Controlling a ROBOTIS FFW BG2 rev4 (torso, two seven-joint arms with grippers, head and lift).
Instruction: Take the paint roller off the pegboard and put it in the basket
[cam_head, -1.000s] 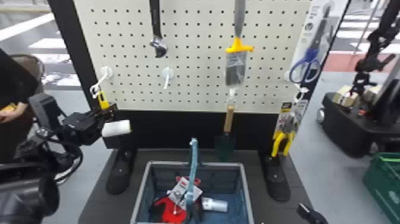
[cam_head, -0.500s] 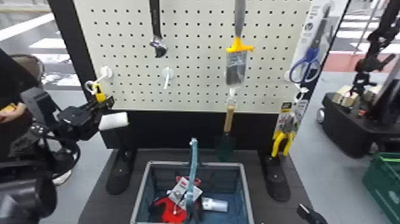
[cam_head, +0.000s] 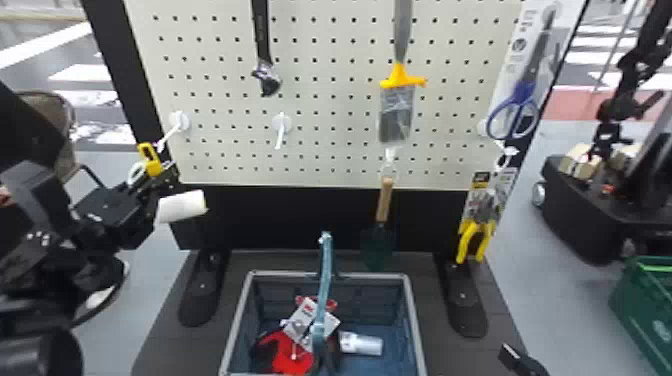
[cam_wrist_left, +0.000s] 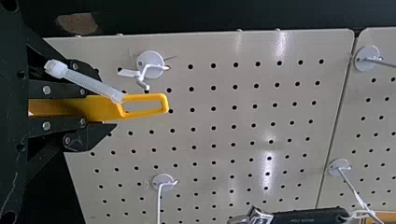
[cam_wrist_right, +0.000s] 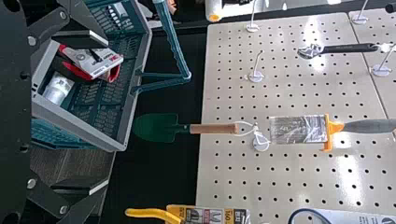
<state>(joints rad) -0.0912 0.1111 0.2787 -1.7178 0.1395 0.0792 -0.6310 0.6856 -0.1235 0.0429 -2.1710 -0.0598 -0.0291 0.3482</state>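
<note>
"Pale pegboard (cam_head: 330, 100) across the far side, dark base below it. Where's the paint roller (cam_head: 182, 206)?"

"At the left, by the board's lower corner, white sleeve towards the right. Its yellow handle (cam_wrist_left: 100, 107) sits between the fingers of the left gripper (cam_head: 161, 175), closed on it."

"Off its hook (cam_wrist_left: 150, 65)?"

"The handle's end is just beside the hook. From the head view I can't tell whether they touch."

"And round about?"

"Wrench (cam_head: 264, 55) hanging to the right of it, then the paintbrush (cam_head: 396, 112) with the trowel (cam_head: 384, 200) lower down. Scissors (cam_head: 522, 100) and yellow-handled pliers (cam_head: 475, 235) at the far right."

"The basket (cam_head: 370, 275)?"

"Near, in the middle, handle up, with something red (cam_head: 290, 352) and a pale cylinder (cam_head: 361, 344) inside. Right gripper (cam_head: 519, 361) is at the near right, fingers spread, with nothing between them."
</note>
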